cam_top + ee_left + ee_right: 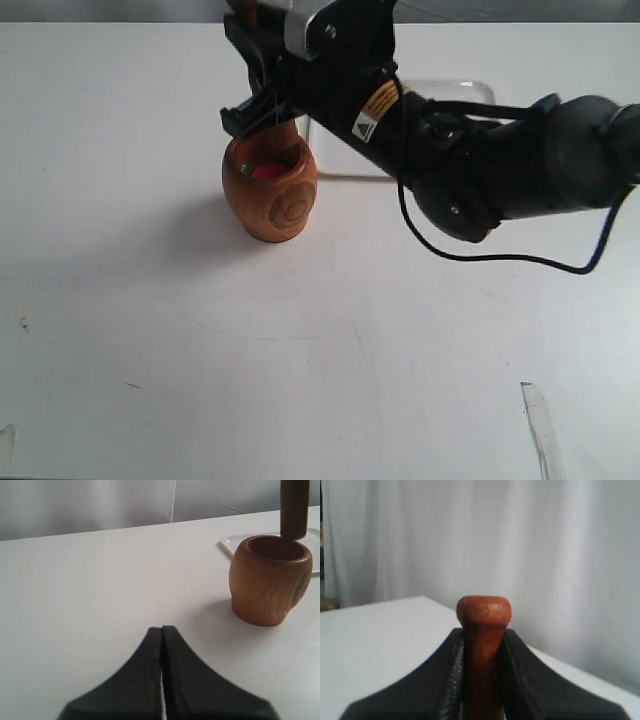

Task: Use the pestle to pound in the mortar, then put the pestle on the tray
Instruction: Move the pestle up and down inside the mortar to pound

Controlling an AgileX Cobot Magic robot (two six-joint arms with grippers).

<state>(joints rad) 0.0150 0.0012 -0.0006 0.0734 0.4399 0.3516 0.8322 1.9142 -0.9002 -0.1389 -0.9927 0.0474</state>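
Note:
The orange-brown mortar (271, 192) stands upright on the white table, with red and green bits (262, 170) showing inside. My right gripper (256, 98) reaches across from the right and hangs over it, shut on the pestle's handle (483, 611), whose knob sticks up between the fingers. In the left wrist view the pestle's thick end (294, 507) hangs upright just above the mortar (270, 581), at its rim. The white tray (472, 94) lies behind the mortar, largely hidden by the right arm. My left gripper (162, 628) is shut and empty, low over the table and apart from the mortar.
The right arm's black body (500, 165) and its cable (500, 257) stretch over the table's right half. A pale curtain (100, 502) hangs past the far table edge. A thin transparent strip (540, 425) lies near the front right.

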